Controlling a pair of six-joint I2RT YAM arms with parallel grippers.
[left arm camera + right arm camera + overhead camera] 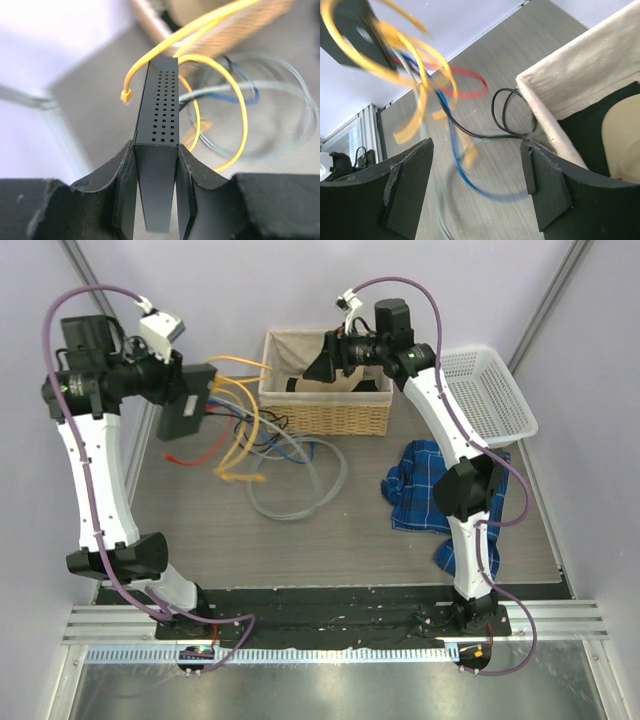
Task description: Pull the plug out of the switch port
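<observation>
Up at left, left gripper [156, 150] clamps the switch [161, 100] clear of the table, with yellow cables [240, 400] trailing from its port edge. Right gripper [476, 150] hangs wide open and empty by the wicker basket [325, 418]. Looks like the approach step; next, right needs to reach a seated plug and pinch it.

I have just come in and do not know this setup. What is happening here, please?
The left claw is shut on the switch and holds it up above the table. Yellow cables and others run from its edge down to the table. One yellow plug end hangs free beside the switch. The right claw is open and empty, at the rim of the wicker basket.
</observation>
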